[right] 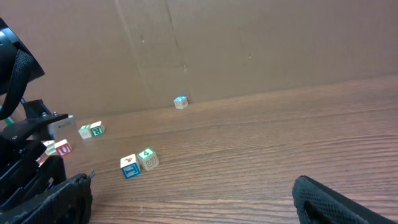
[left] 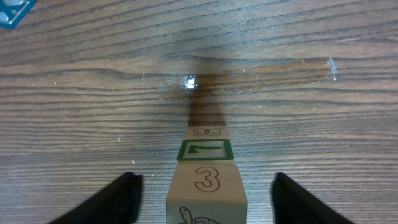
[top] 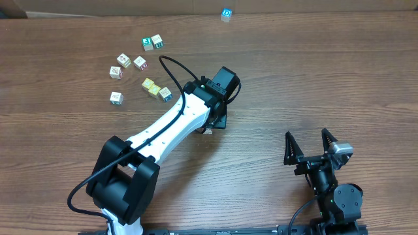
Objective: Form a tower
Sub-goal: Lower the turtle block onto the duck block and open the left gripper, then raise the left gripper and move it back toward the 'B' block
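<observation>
Straddling the tower (left: 206, 180) with the left gripper (left: 205, 179), holding the jaws spread wide and clear of it on both sides, pinching nothing, showing bare wood grain in each gap. Reading the tower as standing upright near the middle of the table (top: 294, 72), rising straight toward the wrist camera, stacking a butterfly face, a green-framed 7, a 3 and a drawn animal one above another; hiding it under the left arm (top: 173, 124) in the overhead view. Judging the long axis as vertical and in line with the fingers, so calling for a straight climb off the top, risking a knock from either finger on any sideways drift. Resting the right gripper (top: 307, 140) well apart by the near right edge, likewise spread and empty, being by far the farther of the two. Leaving the loose cubes (top: 140, 62) and two yellow cubes (top: 151, 86) scattered beyond and to the left, and one blue-topped cube (top: 226, 14) alone by the far edge. Working on flat brown wood grain, slightly glossy, with open room round the column and a plain brown wall (right: 249, 43) behind
</observation>
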### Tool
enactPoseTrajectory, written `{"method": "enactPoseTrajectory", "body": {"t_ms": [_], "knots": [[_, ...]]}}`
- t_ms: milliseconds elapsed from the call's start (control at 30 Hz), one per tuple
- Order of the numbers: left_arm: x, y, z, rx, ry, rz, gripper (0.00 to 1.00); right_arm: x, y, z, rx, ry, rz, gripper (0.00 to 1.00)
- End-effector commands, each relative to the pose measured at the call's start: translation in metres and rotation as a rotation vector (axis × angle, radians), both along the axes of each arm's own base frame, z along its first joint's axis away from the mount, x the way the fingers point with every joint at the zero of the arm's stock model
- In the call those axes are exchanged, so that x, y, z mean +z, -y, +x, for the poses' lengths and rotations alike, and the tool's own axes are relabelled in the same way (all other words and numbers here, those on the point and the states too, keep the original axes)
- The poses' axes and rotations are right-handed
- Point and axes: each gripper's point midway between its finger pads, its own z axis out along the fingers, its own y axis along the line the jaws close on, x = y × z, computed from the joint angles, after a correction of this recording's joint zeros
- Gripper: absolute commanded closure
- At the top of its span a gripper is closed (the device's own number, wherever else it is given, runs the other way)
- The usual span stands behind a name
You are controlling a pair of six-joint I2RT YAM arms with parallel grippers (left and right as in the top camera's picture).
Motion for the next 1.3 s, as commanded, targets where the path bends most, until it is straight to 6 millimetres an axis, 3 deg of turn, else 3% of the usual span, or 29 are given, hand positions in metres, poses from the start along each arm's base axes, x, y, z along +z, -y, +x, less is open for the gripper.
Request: {"method": "enactPoseTrajectory", "body": {"t_ms": [0, 267, 567, 1267], "knots": [[-0.004, 0.002, -0.003, -0.015, -0.010, 0.003, 0.32, -0.001, 0.001, 0.000, -0.002, 0.006, 0.006, 0.00], [-0.002, 0.006, 0.005, -0.013, 0.020, -0.018, 0.30, -0.001, 0.001, 0.000, -0.002, 0.006, 0.006, 0.00], [0.000, 0.007, 0.015, 0.000, 0.051, -0.040, 0.22, -0.001, 0.001, 0.000, -0.002, 0.006, 0.006, 0.00], [0.005, -0.029, 0.055, 0.121, 0.118, -0.077, 0.18, -0.001, 0.001, 0.000, -0.002, 0.006, 0.006, 0.00]]}}
